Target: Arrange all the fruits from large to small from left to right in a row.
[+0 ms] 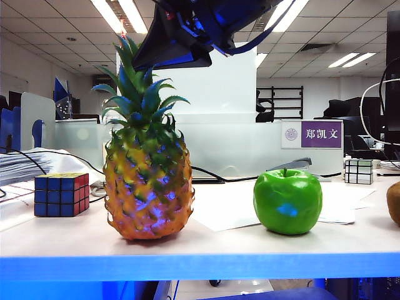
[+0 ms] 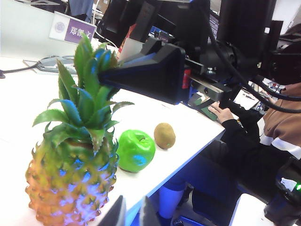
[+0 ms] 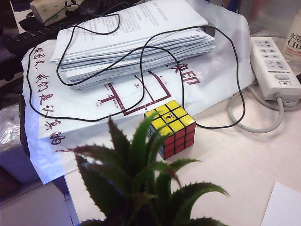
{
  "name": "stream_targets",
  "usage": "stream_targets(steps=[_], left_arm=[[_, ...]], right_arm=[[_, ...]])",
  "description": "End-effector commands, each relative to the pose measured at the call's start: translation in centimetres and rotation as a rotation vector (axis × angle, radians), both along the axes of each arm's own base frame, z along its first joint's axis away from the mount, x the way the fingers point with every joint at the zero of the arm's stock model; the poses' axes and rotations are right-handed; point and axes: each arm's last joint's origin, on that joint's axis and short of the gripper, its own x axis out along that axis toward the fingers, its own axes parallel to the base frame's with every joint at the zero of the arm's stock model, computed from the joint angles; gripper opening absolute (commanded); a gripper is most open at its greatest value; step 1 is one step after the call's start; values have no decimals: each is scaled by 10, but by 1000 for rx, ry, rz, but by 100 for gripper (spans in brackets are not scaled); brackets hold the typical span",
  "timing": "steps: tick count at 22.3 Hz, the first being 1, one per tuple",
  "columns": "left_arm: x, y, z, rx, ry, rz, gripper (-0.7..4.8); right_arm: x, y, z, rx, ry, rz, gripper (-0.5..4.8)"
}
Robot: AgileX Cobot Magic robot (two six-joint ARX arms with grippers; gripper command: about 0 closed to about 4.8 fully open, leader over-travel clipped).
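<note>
With pineapple (image 1: 148,187), apple (image 1: 288,201) and kiwi (image 2: 164,135) rowed large to small rightward from the pineapple, little remains. My right gripper (image 2: 106,77) is closed on the pineapple's crown; my left gripper (image 2: 130,215), near the pineapple's base, I can't read.

Ceiling strip lights (image 1: 122,15) lit the room brightly. Glare washed the table (image 2: 19,94) white; blue highlights sheened the pineapple (image 1: 148,187).

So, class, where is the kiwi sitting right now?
In the exterior view the kiwi sits at the far right edge of the table, right of the green apple, apart from it.
</note>
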Motion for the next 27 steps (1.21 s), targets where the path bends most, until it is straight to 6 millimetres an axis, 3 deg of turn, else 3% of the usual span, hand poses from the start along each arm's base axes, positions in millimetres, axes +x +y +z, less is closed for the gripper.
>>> stream_targets(steps=[1, 2, 3, 4, 7, 9, 11, 12, 14, 17, 22, 25, 26, 27], left_arm=[[-1, 0, 2, 1, -18, -3, 54], [-1, 0, 2, 1, -18, -3, 54], [-1, 0, 2, 1, -17, -3, 54], [-1, 0, 2, 1, -18, -3, 54], [-1, 0, 2, 1, -17, -3, 54], [-1, 0, 2, 1, -17, -3, 54], [-1, 0, 2, 1, -17, -3, 54], [-1, 0, 2, 1, -17, -3, 54], [-1, 0, 2, 1, -16, -3, 54], [-1, 0, 2, 1, -16, -3, 55], [0, 0, 2, 1, -17, -2, 58], [0, 0, 2, 1, -18, 6, 58], [0, 0, 2, 3, -22, 6, 58], [0, 0, 2, 5, -27, 14, 58]], right_arm=[[1, 0, 3, 14, -19, -1, 23], [1, 0, 3, 14, -19, -1, 85], [1, 0, 3, 14, -19, -1, 181], [1, 0, 3, 13, -19, -4, 222], [1, 0, 3, 11, -24, -18, 232], [1, 0, 4, 11, -25, -20, 286], [2, 0, 4, 16, -35, -35, 294], [2, 0, 7, 32, -50, -37, 335], [3, 1, 15, 89, -99, -39, 351], [4, 1, 26, 160, -158, -41, 428], [-2, -5, 44, 239, -204, -45, 432], [-15, -18, 68, 299, -261, -45, 417], [-20, -25, 78, 325, -286, -52, 339], [-28, -34, 90, 355, -318, -72, 153]])
